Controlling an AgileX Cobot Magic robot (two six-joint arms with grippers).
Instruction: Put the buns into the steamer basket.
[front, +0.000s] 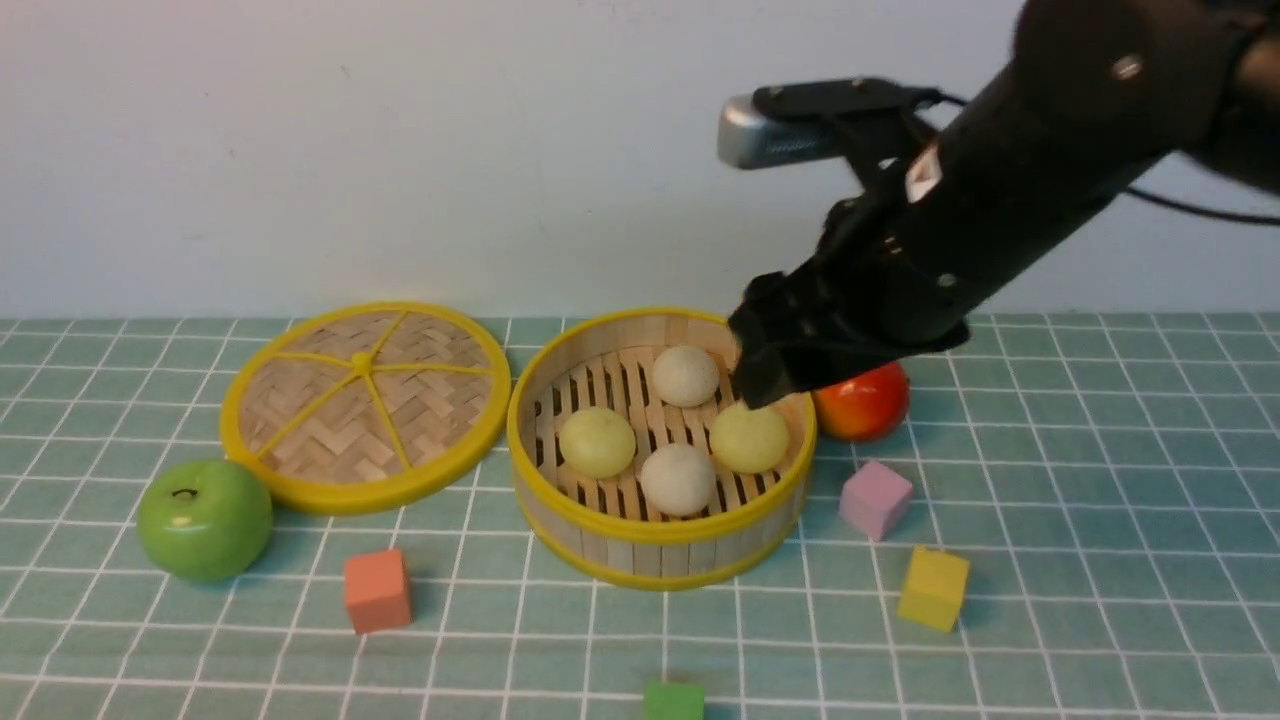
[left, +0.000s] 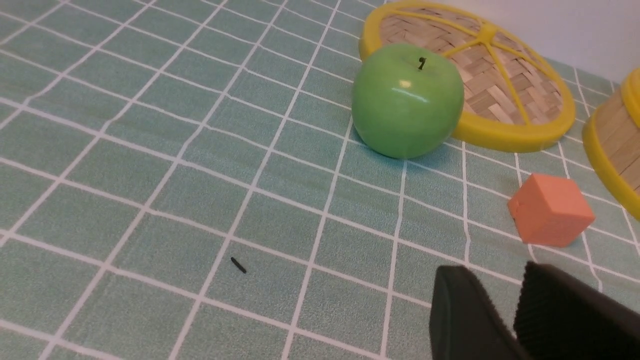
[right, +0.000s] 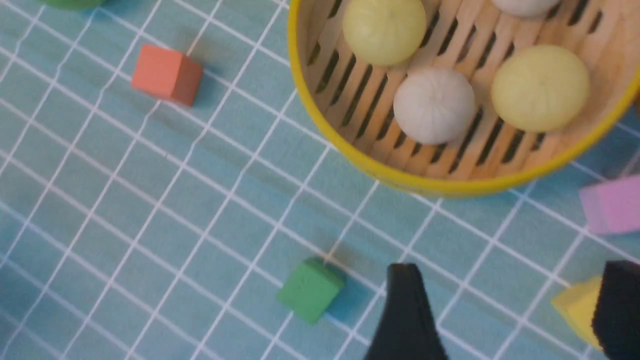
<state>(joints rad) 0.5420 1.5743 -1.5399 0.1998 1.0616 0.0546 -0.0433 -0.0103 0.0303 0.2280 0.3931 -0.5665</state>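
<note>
The steamer basket (front: 640, 545) stands at the table's middle. Inside lie all four buns: an off-white one (front: 686, 375) at the back, a yellow-green one (front: 597, 441) on the left, an off-white one (front: 678, 478) at the front and a yellow-green one (front: 748, 437) on the right. My right gripper (front: 765, 385) moves open and empty high above the table, in front of the basket's right side. The right wrist view shows its jaws (right: 510, 280) wide apart, with the basket (right: 350, 150) and its buns (right: 434, 105) beyond. My left gripper (left: 497, 272) is partly open and empty, low over the cloth.
A flat woven lid (front: 365, 405) lies left of the basket with a green apple (front: 205, 518) in front of it. A red-orange fruit (front: 865, 400) sits behind the basket's right side. Orange (front: 377, 590), pink (front: 875, 498), yellow (front: 933, 587) and green (front: 673, 700) cubes lie in front.
</note>
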